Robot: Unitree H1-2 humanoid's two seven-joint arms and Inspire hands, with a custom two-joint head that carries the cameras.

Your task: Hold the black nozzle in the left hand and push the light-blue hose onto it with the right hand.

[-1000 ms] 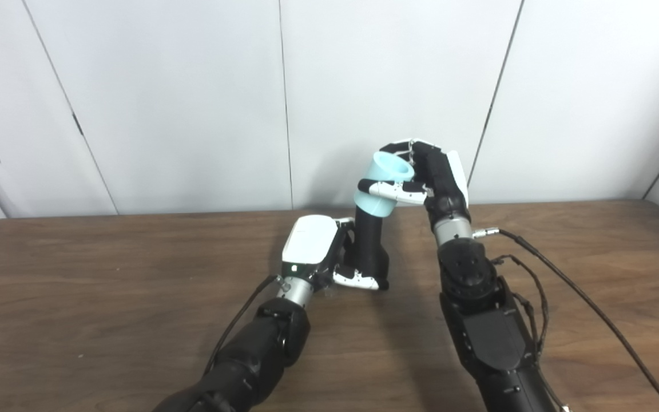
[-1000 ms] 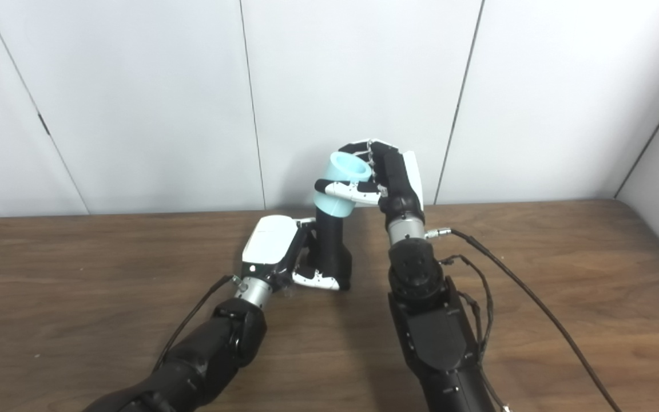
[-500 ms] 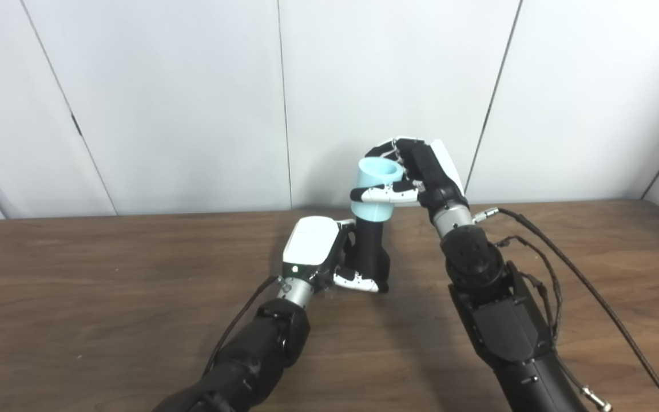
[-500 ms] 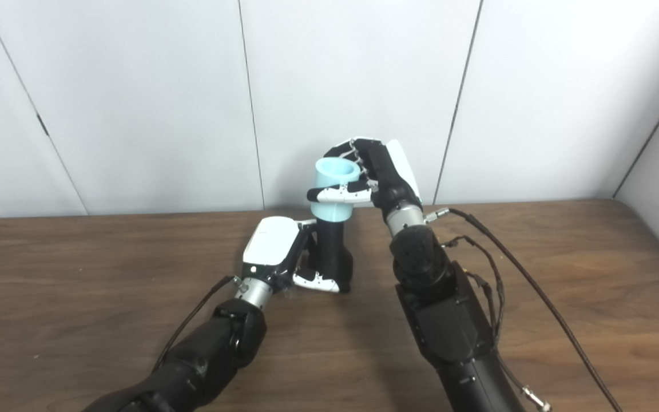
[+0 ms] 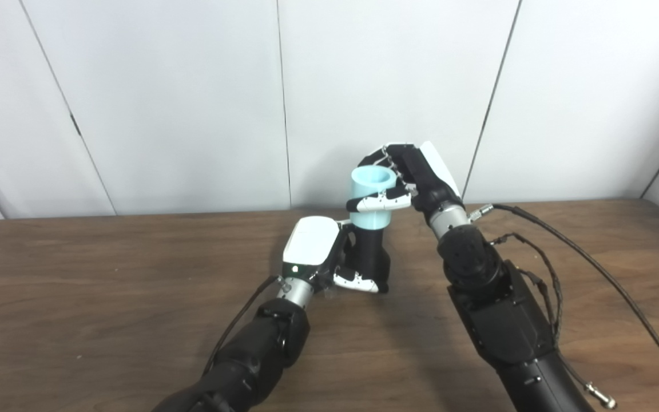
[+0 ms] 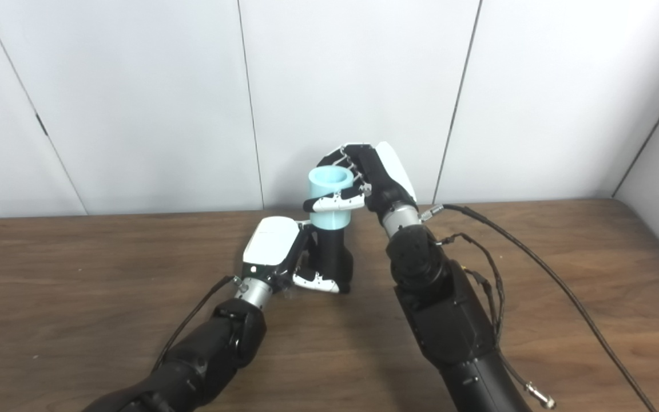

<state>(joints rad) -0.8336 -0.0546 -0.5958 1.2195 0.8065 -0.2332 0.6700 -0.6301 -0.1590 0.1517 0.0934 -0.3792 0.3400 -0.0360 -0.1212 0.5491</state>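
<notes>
The black nozzle (image 5: 369,254) stands upright on the brown table (image 5: 106,274) at the middle. My left hand (image 5: 329,257) is shut on its lower part, thumb across the front. The light-blue hose (image 5: 370,195), a short tube with its open mouth facing up, sits upright over the nozzle's top end. My right hand (image 5: 409,177) is shut on the hose, thumb across its front and fingers behind it. How deep the nozzle reaches inside the hose is hidden.
A black cable (image 5: 581,257) runs from my right wrist across the table's right side. White wall panels (image 5: 192,86) stand close behind the table's far edge. The right forearm (image 5: 495,309) lies right of the nozzle.
My right hand has moved left and down with the hose, turning it from tilted to upright, and it now covers more of the nozzle's top. The left hand and nozzle have stayed still.
</notes>
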